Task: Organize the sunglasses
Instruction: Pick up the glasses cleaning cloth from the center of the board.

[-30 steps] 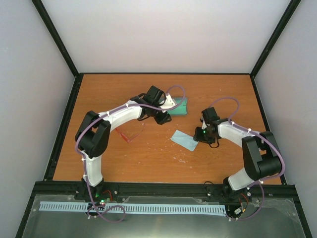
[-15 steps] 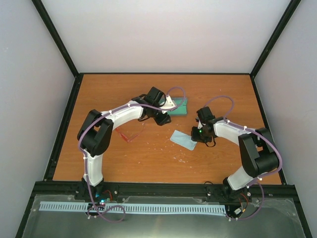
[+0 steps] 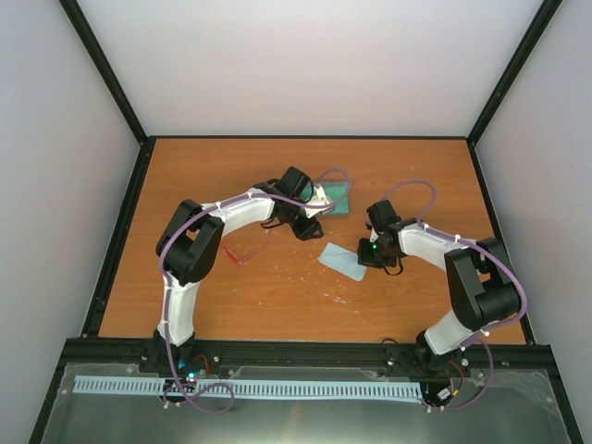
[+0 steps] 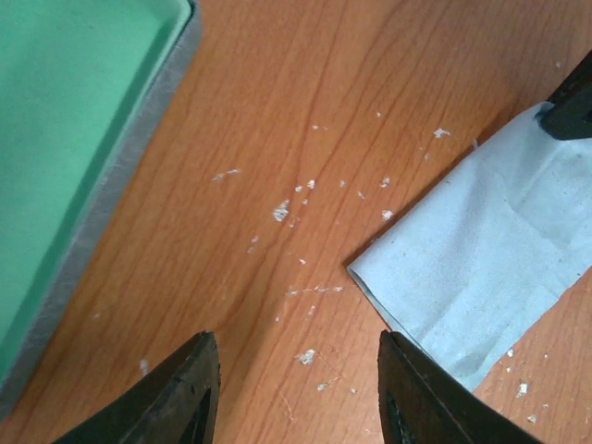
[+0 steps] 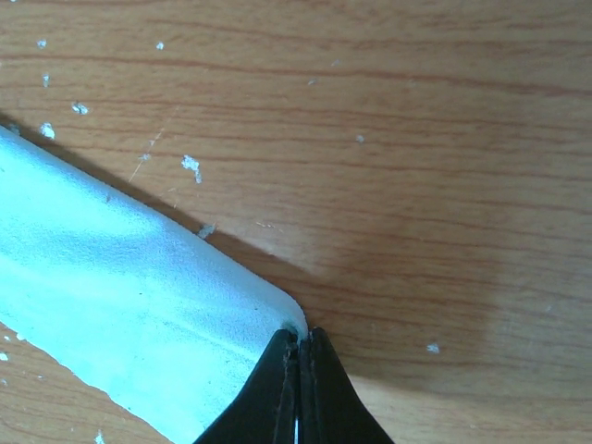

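Sunglasses lie on the table, well left of both tools. The left tool, fingers spread wide, hovers between case and cloth. The right tool, fingers closed, pinches the cloth's edge.

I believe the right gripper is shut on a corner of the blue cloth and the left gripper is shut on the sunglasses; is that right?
Not quite. The left gripper is open, holding nothing above the table, as the left wrist view shows; the sunglasses lie untouched in the top view. The right gripper is indeed shut on a corner of the cloth.
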You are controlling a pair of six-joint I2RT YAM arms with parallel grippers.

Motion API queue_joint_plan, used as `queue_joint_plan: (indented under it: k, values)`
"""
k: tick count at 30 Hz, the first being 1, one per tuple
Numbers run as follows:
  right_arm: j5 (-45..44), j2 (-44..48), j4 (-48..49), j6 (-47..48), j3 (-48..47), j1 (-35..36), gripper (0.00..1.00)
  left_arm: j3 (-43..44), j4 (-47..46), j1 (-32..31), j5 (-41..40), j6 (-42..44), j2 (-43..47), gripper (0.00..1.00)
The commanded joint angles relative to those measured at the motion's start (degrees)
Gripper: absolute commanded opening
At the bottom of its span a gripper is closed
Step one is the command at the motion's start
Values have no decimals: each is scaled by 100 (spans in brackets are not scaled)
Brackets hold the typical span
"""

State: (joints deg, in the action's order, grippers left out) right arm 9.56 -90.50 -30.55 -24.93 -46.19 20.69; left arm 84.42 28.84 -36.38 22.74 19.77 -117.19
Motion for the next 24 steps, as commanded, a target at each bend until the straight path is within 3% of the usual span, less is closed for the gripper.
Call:
queue_joint_plan:
  k: [1, 9, 24]
  values:
    - [-206, -132, -213, -18, -124, 40, 3, 343, 215, -17, 412, 303, -193, 48]
    - [-184, -117, -203, -4, -176, 38, 3, 482, 385, -185, 760, 434, -387, 47]
    - [-161, -37, -202, -21, -224, 43, 3, 784, 597, -387, 712, 484, -823, 39]
